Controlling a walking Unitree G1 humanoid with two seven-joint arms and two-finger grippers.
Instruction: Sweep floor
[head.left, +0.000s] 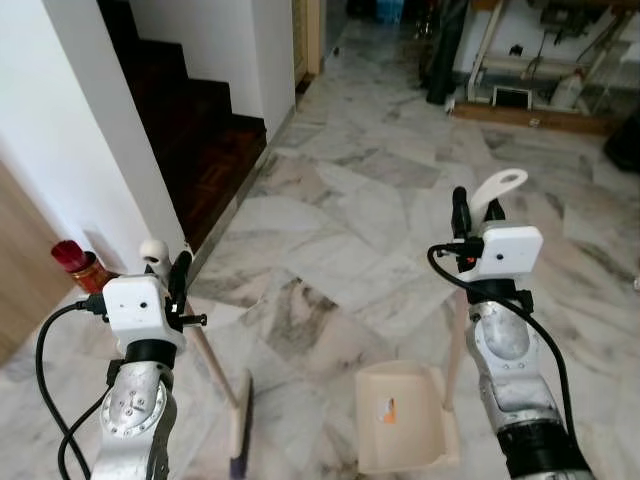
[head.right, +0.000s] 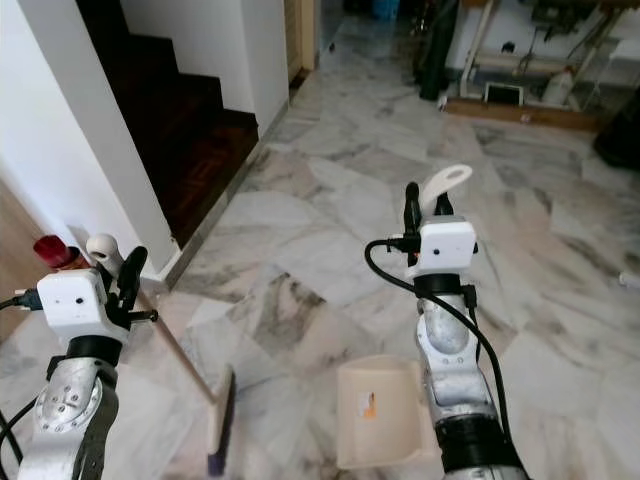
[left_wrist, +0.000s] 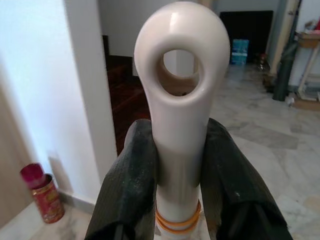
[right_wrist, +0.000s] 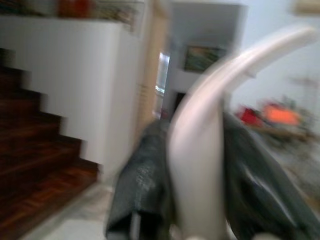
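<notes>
My left gripper is shut on the top of a cream broom handle, whose looped end sticks up past the black fingers. The stick slants down to the broom head resting on the marble floor. My right gripper is shut on the long cream handle of a beige dustpan, which stands on the floor just right of the broom head. The right wrist view is blurred; the curved handle sits between the fingers there.
A dark wooden staircase rises at the left behind a white wall. A red can stands at the wall's foot. Shelving and clutter line the far right. Open marble floor stretches ahead.
</notes>
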